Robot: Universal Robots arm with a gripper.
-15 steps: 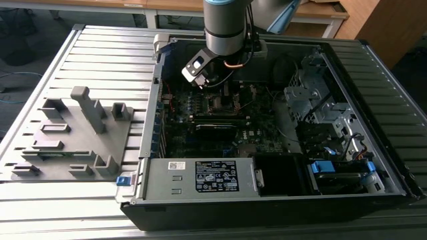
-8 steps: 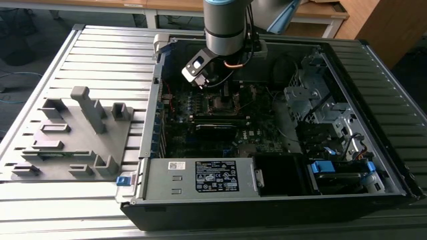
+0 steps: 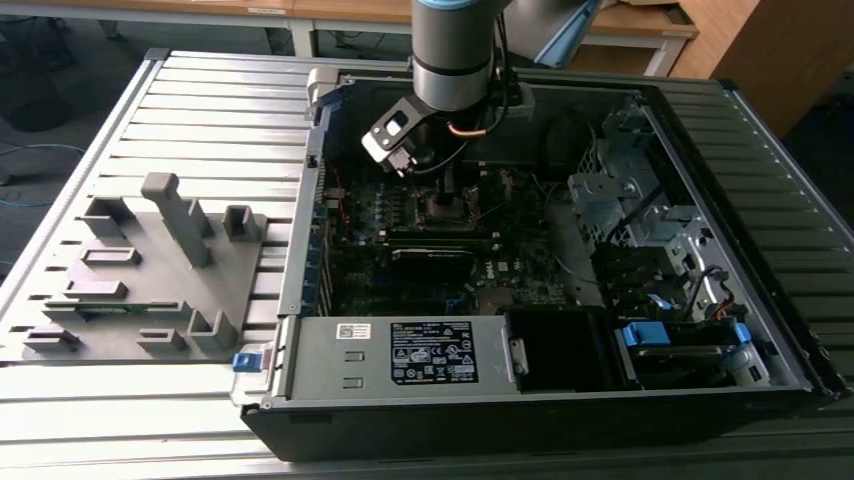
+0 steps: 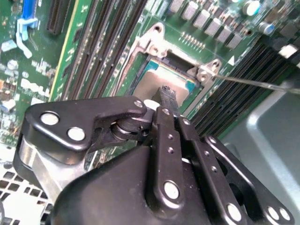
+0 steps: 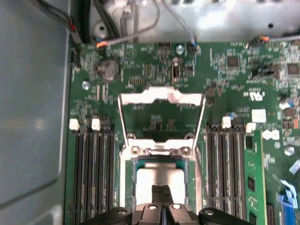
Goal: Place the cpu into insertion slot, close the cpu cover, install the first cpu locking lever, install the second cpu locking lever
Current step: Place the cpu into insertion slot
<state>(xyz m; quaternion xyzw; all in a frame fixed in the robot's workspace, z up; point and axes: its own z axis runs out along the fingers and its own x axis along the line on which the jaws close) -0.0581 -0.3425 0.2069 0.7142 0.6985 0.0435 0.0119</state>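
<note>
The cpu (image 5: 159, 176), a flat square with a dull grey face, lies in the insertion slot (image 3: 450, 208) on the green board; its grey face (image 4: 152, 82) also shows in the second wrist view. The cpu cover (image 5: 161, 96), a thin silvery frame with a square cut-out, stands swung open behind the slot. My gripper (image 5: 161, 194) hangs just above the cpu with its black fingers pressed together and nothing between them; its tip (image 4: 166, 93) sits over the chip's middle. A thin wire locking lever (image 4: 253, 82) sticks out from the slot's corner, unlatched.
Rows of black memory slots (image 5: 91, 173) flank the slot on both sides. The open computer case (image 3: 307, 300) walls in the board, with a drive cage (image 3: 627, 200) and a power supply (image 3: 427, 352). A grey parts fixture (image 3: 147, 270) lies at the exterior view's left.
</note>
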